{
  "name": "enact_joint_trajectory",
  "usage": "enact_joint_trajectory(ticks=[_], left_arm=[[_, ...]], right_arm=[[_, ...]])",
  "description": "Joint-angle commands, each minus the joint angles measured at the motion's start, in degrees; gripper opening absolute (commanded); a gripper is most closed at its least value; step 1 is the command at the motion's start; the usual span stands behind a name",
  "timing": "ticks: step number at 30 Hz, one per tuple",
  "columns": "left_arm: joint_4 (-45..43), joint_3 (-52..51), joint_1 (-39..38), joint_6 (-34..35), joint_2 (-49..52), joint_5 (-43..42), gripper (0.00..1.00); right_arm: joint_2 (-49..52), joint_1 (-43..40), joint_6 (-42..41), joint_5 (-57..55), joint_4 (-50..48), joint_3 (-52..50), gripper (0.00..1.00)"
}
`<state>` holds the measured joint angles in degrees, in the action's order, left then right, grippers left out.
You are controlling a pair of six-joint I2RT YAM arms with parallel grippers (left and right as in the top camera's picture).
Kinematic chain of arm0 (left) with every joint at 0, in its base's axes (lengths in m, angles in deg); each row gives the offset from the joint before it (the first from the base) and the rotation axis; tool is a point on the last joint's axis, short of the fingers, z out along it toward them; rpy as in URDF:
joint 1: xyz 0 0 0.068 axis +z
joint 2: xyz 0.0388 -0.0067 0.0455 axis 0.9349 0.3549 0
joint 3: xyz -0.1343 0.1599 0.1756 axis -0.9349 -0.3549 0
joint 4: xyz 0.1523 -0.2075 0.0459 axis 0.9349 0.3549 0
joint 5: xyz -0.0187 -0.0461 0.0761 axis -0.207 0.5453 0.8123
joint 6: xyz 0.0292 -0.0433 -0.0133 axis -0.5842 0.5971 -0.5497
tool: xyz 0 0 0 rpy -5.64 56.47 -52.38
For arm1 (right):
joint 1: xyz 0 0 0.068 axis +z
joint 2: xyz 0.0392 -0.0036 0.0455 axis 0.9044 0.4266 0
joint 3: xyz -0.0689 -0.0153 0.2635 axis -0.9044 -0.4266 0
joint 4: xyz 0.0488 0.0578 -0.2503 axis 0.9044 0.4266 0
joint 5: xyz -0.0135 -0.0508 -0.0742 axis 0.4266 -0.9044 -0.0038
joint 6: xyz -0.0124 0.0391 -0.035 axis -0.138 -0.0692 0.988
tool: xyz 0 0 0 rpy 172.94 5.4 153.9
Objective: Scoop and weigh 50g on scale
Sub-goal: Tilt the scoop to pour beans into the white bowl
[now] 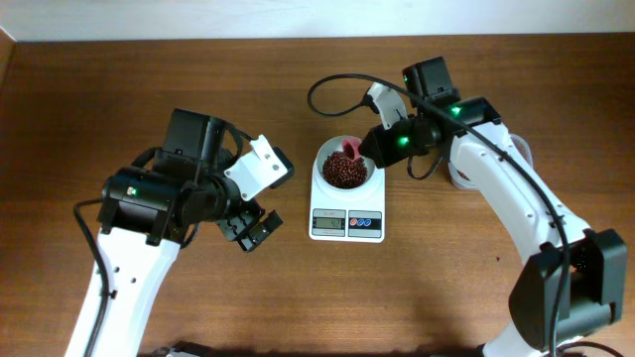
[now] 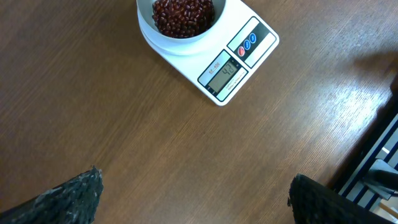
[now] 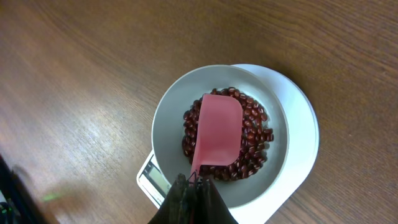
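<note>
Now the pink scoop (image 3: 217, 132) sits over the beans (image 3: 255, 134), right on the scale (image 1: 346, 220).
The right gripper (image 3: 194, 188) is clamped tight on the scoop's thin handle, and the blade lies across the red-brown heap in the white bowl (image 3: 168, 118) on top of the scale. Left of the scale, the left gripper (image 1: 250, 228) hovers above the wooden table (image 1: 119, 89), its fingers (image 2: 68, 196) spread wide and holding nothing. The display (image 2: 224, 74) at the scale's front edge shows about 42.
</note>
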<state>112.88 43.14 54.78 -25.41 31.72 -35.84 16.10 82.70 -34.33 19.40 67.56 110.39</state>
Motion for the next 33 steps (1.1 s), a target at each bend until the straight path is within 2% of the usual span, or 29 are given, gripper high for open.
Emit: enact_joint_trajectory(ticks=[1,13,18,33], left_arm=[[-0.1,0.7,0.3,-1.1,0.0,-0.9,0.99],[-0.1,0.7,0.3,-1.1,0.0,-0.9,0.99],[-0.1,0.7,0.3,-1.1,0.0,-0.9,0.99],[-0.1,0.7,0.3,-1.1,0.0,-0.9,0.99]], right_arm=[[-2.1,0.5,-0.7,-0.5,0.3,1.2,0.04],[-2.5,1.2,-0.7,-0.8,0.8,1.2,0.04],[-3.1,4.6,-0.7,-10.1,1.6,1.3,0.04],[-3.1,4.6,-0.7,-10.1,1.8,1.3,0.04]])
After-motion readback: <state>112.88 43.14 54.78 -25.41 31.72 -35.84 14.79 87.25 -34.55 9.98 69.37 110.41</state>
